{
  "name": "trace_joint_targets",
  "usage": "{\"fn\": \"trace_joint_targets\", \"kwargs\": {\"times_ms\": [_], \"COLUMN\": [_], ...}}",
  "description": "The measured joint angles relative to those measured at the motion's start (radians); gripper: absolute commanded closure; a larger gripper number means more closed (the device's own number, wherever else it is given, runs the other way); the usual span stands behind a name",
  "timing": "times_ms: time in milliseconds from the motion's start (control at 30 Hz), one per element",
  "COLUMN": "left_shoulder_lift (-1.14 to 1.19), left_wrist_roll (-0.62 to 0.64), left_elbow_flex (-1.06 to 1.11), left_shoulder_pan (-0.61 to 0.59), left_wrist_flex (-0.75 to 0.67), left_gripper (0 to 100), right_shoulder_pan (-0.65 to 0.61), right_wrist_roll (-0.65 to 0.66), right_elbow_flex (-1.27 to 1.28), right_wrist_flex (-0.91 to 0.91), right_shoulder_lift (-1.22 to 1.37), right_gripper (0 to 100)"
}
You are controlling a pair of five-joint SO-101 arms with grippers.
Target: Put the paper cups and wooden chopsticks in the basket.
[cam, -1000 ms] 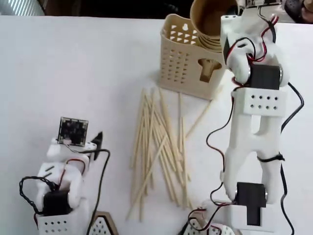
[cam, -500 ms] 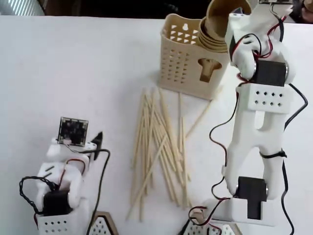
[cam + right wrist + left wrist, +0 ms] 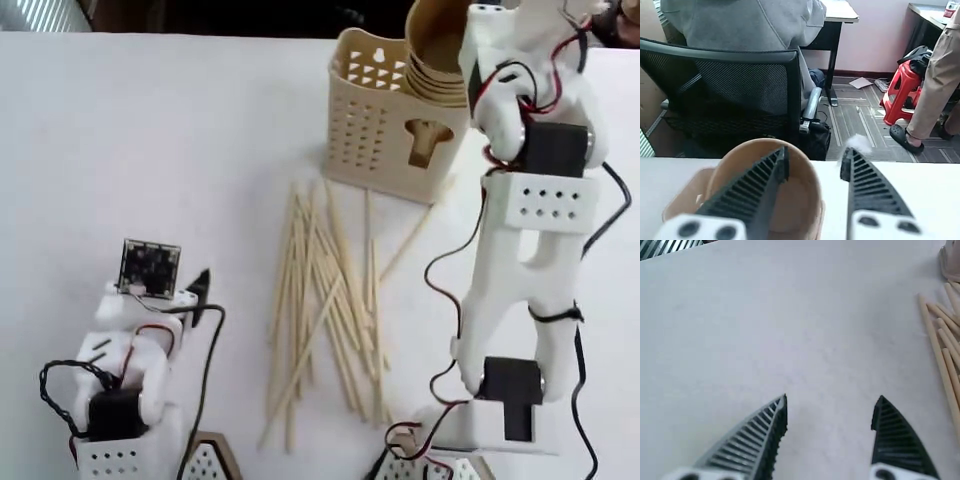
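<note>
A cream perforated basket (image 3: 385, 135) stands at the back of the table with a stack of brown paper cups (image 3: 435, 55) in it. Wooden chopsticks (image 3: 325, 300) lie scattered in front of the basket, and their ends (image 3: 945, 355) show in the left wrist view. The right arm (image 3: 530, 200) stretches over the basket. My right gripper (image 3: 814, 161) is open astride the top cup's (image 3: 765, 200) wall, one finger inside and one outside. My left gripper (image 3: 833, 398) is open over bare table, left of the chopsticks, near the front left (image 3: 200, 283).
The white table (image 3: 150, 130) has free room to the left of the basket. Beyond the table's far edge stand an office chair (image 3: 730, 95) with a seated person and a red stool (image 3: 902, 87). Arm bases and cables sit along the front edge.
The top cup swung right and tipped with the right arm, then came back left over the stack. The left arm and the chopsticks have not moved.
</note>
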Motion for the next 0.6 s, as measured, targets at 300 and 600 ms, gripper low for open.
{"fn": "trace_joint_targets", "kwargs": {"times_ms": [300, 600], "left_shoulder_lift": [0.000, 0.000], "left_wrist_roll": [0.000, 0.000], "left_elbow_flex": [0.000, 0.000], "left_shoulder_pan": [0.000, 0.000], "left_wrist_flex": [0.006, 0.006], "left_gripper": [73, 73], "right_shoulder_pan": [0.006, 0.012], "right_wrist_roll": [0.000, 0.000], "right_elbow_flex": [0.002, -0.084], "right_wrist_flex": [-0.264, -0.089], "right_shoulder_lift": [0.235, 0.141], "right_gripper": [81.9, 81.9]}}
